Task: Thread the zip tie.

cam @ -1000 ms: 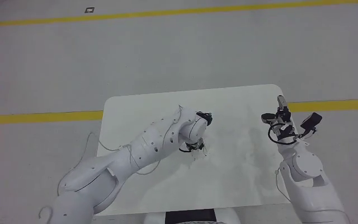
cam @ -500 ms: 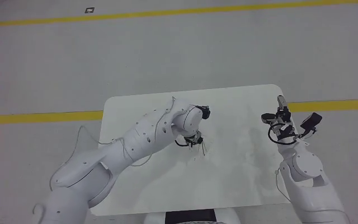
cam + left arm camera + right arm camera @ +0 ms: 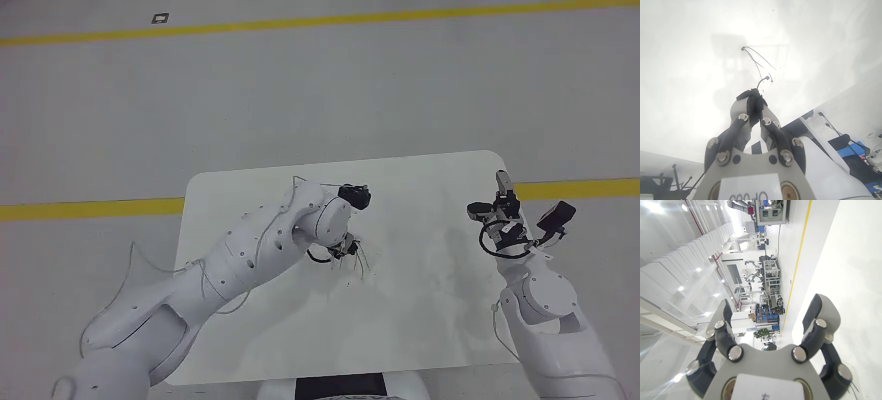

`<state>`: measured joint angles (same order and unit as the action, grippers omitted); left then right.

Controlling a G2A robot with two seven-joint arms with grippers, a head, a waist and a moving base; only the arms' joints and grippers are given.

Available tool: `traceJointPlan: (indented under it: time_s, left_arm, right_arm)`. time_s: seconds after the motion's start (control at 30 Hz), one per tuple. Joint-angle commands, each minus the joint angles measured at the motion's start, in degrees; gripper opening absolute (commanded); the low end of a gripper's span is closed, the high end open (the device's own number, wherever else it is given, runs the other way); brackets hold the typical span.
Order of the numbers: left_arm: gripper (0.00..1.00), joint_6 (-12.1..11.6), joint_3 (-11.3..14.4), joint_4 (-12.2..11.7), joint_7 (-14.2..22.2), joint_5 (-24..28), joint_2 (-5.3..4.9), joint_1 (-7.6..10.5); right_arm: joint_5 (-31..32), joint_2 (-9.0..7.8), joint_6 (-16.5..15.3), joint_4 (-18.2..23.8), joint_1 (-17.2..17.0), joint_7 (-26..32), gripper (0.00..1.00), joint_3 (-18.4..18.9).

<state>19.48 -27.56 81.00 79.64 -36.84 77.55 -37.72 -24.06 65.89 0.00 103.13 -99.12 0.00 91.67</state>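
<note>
Top view is showing a smooth white table (image 3: 440,300) with rounded corners. The left gripper (image 3: 347,247) is hanging over its middle. The right gripper (image 3: 503,188) is sitting at the table's right edge, well apart from the left one.

In the left wrist view the left gripper (image 3: 753,96) is pressing its grey metal fingers together. Their tips are wrapped in frayed black padding, and they are pinching a thin black zip tie (image 3: 762,81). A short curved length with a small blocky head is sticking out just past the fingertips. Beyond those tips a few loose zip ties (image 3: 755,56), slim black strips, are lying crossed on the tabletop near the held one.

In the right wrist view the right gripper (image 3: 770,308) is standing wide and gripping nothing. Its black textured pads (image 3: 810,311) are facing each other across the gap.
</note>
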Motion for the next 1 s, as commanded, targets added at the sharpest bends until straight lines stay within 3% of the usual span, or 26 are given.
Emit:
traceJointPlan:
  time_s: [0.0,0.1,0.23,0.43,0.53,0.7,0.8,0.97]
  left_arm:
    - [0.0,-0.3,0.5,-0.5,-1.4,-1.5,-0.07,-0.44]
    - [0.0,0.0,2.1,-1.3,-6.6,-12.1,-0.48,-0.72]
    - [0.0,0.0,-2.3,-0.1,-11.6,-20.4,-1.55,-3.96]
    - [0.0,0.0,-7.8,7.9,-18.3,-34.0,-3.62,-10.91]
    - [0.0,-1.0,-9.9,11.0,-21.2,-36.0,-4.59,-13.81]
    - [0.0,-6.1,-14.0,13.5,-25.6,-37.0,-6.17,-17.57]
    - [0.0,-13.1,-17.8,14.4,-29.6,-31.3,-7.14,-20.01]
    - [0.0,-13.6,-18.4,14.1,-29.9,-30.8,-7.25,-20.17]
  right_arm:
    - [0.0,0.0,0.0,0.0,0.0,0.0,1.0,0.0]
    - [0.0,0.0,0.0,0.0,0.0,0.0,1.0,0.0]
    - [0.0,0.0,0.0,0.0,0.0,0.0,1.0,0.0]
    - [0.0,0.0,0.0,0.0,0.0,0.0,1.0,0.0]
    - [0.0,0.0,0.0,0.0,0.0,0.0,1.0,0.0]
    - [0.0,0.0,0.0,0.0,0.0,0.0,1.0,0.0]
    - [0.0,0.0,0.0,0.0,0.0,0.0,1.0,0.0]
    - [0.0,0.0,0.0,0.0,0.0,0.0,1.0,0.0]
